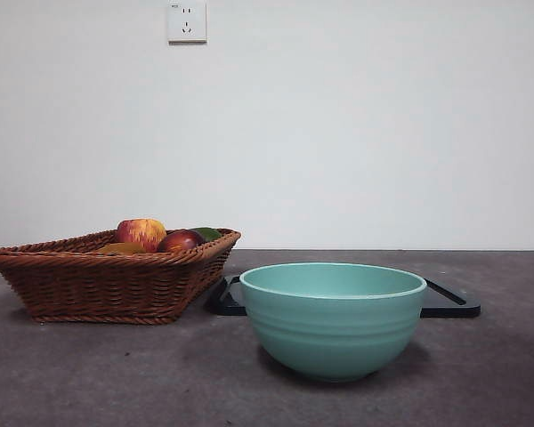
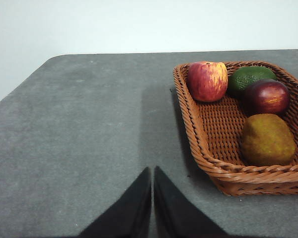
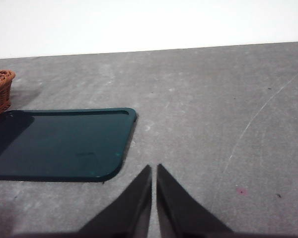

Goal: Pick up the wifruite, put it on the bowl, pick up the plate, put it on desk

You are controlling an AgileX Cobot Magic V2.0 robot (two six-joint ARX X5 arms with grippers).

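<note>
Left gripper [image 2: 152, 171]: two black jaws pressed almost together with only a thin slit between them, holding nothing, above bare tabletop.
Right gripper [image 3: 154, 168]: black jaws likewise nearly closed, a hairline gap, nothing between them, over open tabletop.
Wifruite [image 2: 267, 139]: the small oval fruit with dull ochre-brown skin lies inside the brown woven wicker basket [image 2: 203, 148], against the rim nearest the left gripper; it is off to one side of the jaws and apart from them, with the basket wall between.
Other fruit: a red-and-yellow streaked apple [image 2: 207, 81], a dark red round fruit [image 2: 267, 96] and a dark green fruit [image 2: 251, 77] sit farther back in the same basket; the dark red one is just beside the wifruite.
Bowl [image 1: 332, 318]: the large round teal-green ceramic bowl with faint ridges stands upright on the table, in front of the tray and beside the basket, not touching it.
Tray [image 3: 59, 144]: a flat dark green rectangular tray with rounded corners lies on the table near the right gripper, its rounded corner just beside the jaws; the basket's edge sits at its far end.
Desk [image 2: 79, 129]: dark grey matte tabletop; wide bare surface around the left gripper out to the table's rounded corner, and open surface beyond the right gripper to the far edge by the white wall [image 1: 356, 116].
</note>
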